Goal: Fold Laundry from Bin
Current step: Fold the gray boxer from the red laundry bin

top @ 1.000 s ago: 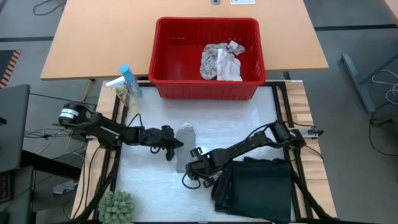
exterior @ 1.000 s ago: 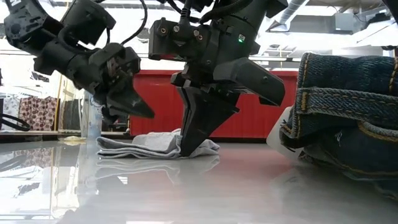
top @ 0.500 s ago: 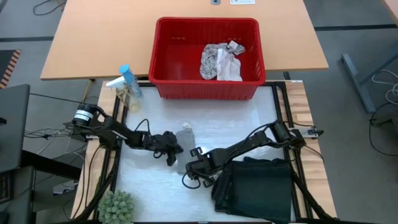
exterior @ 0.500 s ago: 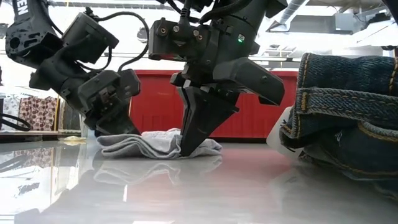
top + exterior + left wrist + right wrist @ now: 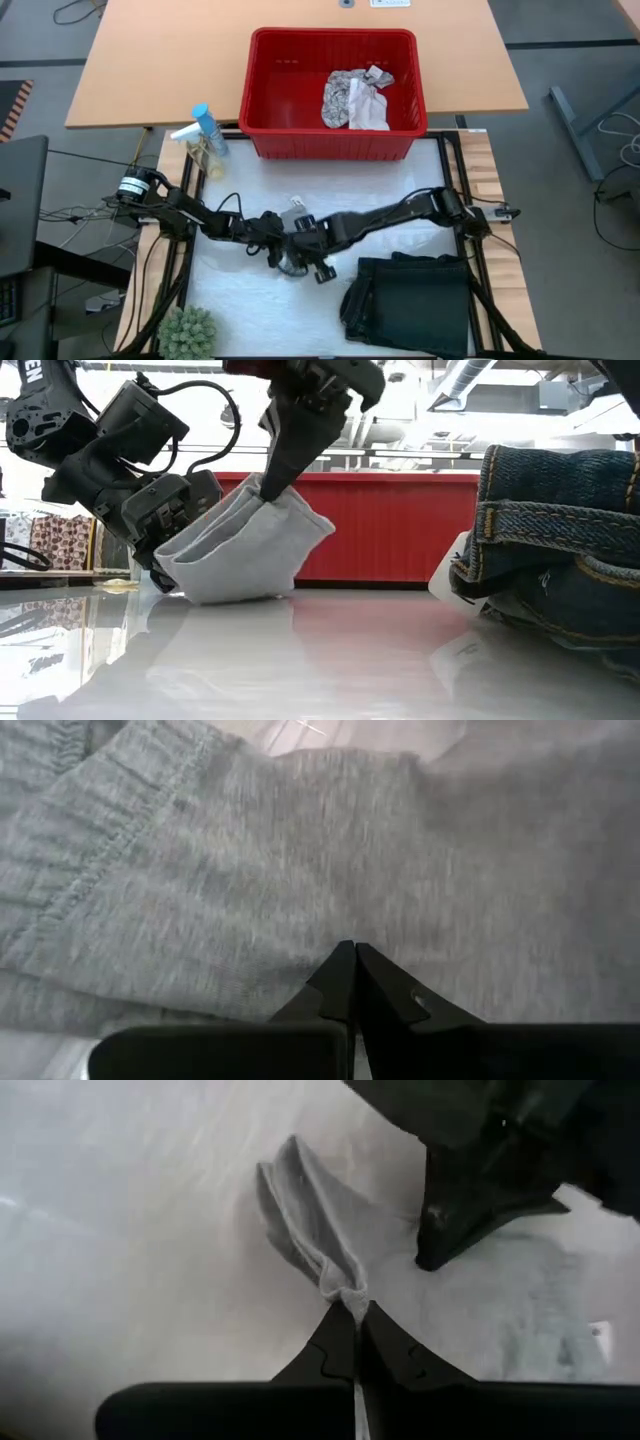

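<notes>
Red bin [image 5: 262, 80] holds a leaf-patterned cloth [image 5: 350, 97].

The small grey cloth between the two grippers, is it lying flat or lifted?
Partly lifted: the right gripper pinches the small grey cloth by one edge, raised, while the left gripper pins its low end on the table.

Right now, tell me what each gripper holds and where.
The right gripper pinches the small grey cloth by its raised upper edge. The left gripper is shut against the cloth's low end; a grip there cannot be told.
</notes>
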Motion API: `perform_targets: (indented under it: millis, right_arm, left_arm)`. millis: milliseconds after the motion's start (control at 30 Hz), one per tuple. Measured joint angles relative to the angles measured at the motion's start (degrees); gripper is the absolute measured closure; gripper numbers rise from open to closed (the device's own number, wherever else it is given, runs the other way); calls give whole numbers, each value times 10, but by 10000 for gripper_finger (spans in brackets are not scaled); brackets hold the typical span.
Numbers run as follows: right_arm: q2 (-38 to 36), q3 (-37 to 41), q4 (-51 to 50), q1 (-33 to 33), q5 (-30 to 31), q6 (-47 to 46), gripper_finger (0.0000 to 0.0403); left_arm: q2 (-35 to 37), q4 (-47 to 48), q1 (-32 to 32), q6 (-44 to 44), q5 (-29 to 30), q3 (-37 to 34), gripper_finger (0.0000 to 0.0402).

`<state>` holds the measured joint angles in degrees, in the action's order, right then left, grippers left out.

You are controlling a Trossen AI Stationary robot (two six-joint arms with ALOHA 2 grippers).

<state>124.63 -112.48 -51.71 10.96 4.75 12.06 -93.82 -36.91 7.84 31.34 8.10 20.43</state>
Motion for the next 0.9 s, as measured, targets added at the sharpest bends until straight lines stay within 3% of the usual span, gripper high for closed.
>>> perform_targets:
  millis: [500, 900]
  right_arm:
    - [1, -1, 31, -135, -65, 58, 379]
    - [4, 3, 90, -147, -110, 62, 379]
  left_arm:
    - [0, 2, 14, 7, -2, 0, 401]
    - [0, -1, 19, 13, -2, 0, 401]
